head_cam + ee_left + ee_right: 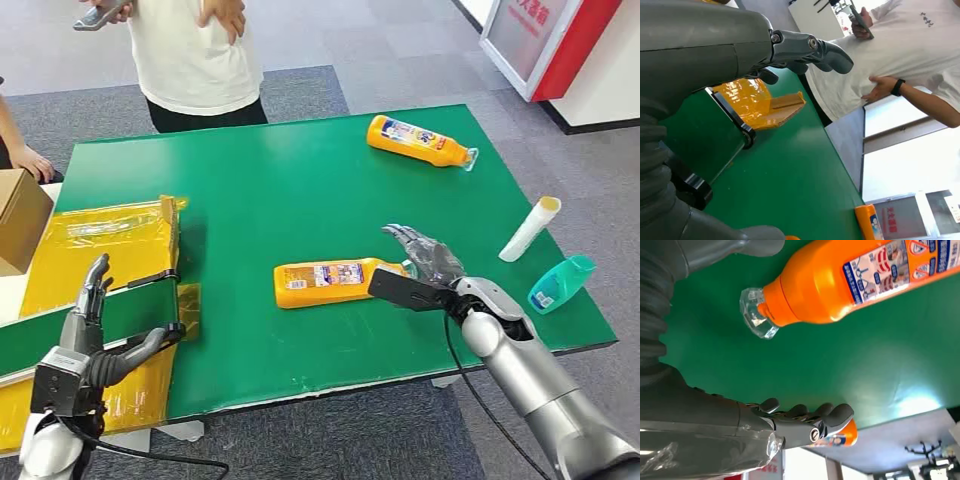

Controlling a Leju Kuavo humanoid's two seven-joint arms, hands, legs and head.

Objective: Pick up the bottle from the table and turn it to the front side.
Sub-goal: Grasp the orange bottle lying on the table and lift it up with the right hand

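Observation:
An orange bottle with a printed label lies on its side in the middle of the green table, its clear cap pointing right. In the right wrist view this orange bottle and its clear cap lie apart from the fingers. My right hand hovers at the cap end, fingers spread, holding nothing. A second orange bottle lies at the far side of the table. Over the belt at the left edge, my left hand is open and empty.
A white tube and a teal bottle lie near the table's right edge. A yellow-wrapped block with a green belt and a cardboard box stand at the left. A person in a white shirt stands behind the table.

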